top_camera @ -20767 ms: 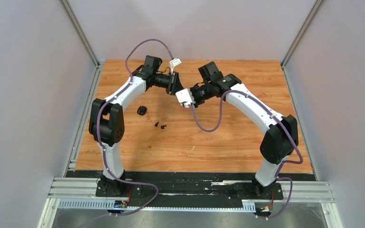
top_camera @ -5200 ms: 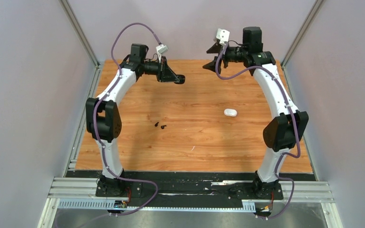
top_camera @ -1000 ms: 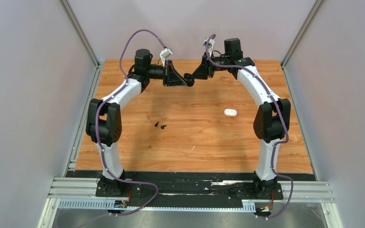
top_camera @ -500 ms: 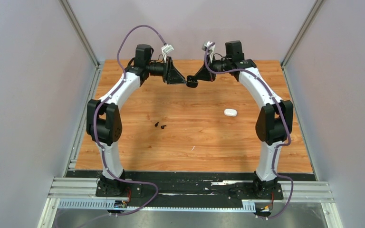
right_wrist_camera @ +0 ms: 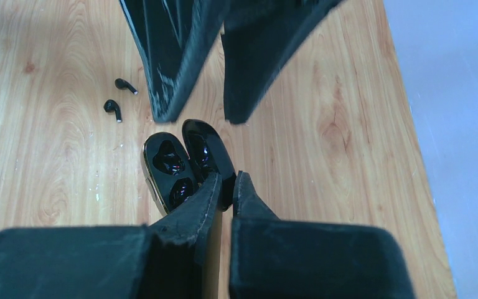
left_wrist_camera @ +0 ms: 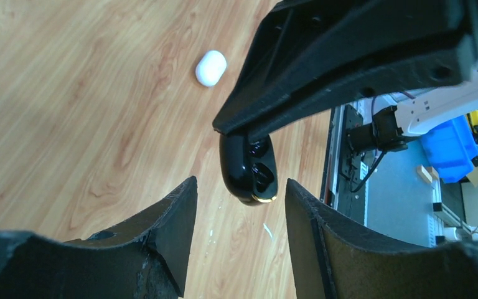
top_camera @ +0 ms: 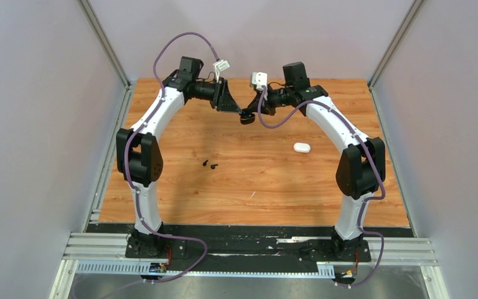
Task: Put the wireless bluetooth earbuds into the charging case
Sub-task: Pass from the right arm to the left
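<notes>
The right jaws are closed on the edge of the open black case (right_wrist_camera: 183, 165), held above the bench (top_camera: 255, 187). The left jaws are half open and empty, just before it. Two black earbuds (top_camera: 210, 165) lie on the bench, nearer to the left arm (top_camera: 162, 115).
</notes>
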### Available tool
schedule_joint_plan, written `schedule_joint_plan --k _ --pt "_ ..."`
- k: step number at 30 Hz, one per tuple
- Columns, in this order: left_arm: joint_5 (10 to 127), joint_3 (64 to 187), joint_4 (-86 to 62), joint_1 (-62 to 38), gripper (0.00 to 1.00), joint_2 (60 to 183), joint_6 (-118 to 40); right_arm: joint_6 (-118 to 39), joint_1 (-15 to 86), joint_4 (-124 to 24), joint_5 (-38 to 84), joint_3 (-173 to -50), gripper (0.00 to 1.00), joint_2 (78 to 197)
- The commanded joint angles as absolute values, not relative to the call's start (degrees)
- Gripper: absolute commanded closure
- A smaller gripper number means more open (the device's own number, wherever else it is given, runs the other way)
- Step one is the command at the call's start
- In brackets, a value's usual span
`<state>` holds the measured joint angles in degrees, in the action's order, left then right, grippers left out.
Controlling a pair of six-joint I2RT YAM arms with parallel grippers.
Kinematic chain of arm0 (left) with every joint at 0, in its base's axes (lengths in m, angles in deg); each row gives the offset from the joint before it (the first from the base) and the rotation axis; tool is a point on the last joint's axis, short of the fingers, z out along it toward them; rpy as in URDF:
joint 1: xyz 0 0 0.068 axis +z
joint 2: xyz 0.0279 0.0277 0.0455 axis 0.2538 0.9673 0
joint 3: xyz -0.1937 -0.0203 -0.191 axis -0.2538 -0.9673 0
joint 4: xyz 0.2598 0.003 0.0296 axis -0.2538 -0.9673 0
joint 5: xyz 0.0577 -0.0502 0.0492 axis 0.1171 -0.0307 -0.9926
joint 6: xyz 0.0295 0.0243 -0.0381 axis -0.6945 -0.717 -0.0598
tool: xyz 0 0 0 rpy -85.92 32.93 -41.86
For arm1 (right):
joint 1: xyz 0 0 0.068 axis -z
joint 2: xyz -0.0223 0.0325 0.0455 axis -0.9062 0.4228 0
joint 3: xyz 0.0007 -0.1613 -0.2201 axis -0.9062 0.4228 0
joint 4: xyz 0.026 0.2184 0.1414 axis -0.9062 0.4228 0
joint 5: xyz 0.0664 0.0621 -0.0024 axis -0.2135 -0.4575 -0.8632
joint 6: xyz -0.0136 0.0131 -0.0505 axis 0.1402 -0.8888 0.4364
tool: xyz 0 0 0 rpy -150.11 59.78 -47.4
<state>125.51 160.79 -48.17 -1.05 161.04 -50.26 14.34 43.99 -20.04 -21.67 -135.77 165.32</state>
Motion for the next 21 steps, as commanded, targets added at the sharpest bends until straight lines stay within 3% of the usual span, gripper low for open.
schedule_joint_plan --k 1,5,14,21 --pt "124.34 163.72 -52.78 -2.26 0.40 161.88 -53.10 20.06 42.20 -20.28 -21.64 -136.12 1.00 161.92" --pt "124.66 164.33 -52.58 -2.34 0.45 162.50 -52.31 21.58 40.99 -20.08 -21.31 -135.65 1.00 161.45" --pt "126.59 164.77 -52.67 -2.44 0.66 163.41 -51.27 23.75 39.67 -19.96 -20.35 -134.88 1.00 160.78" --pt "126.52 166.98 -57.09 -2.35 0.67 164.54 -52.47 23.56 39.41 -20.00 -20.09 -134.71 1.00 160.70"
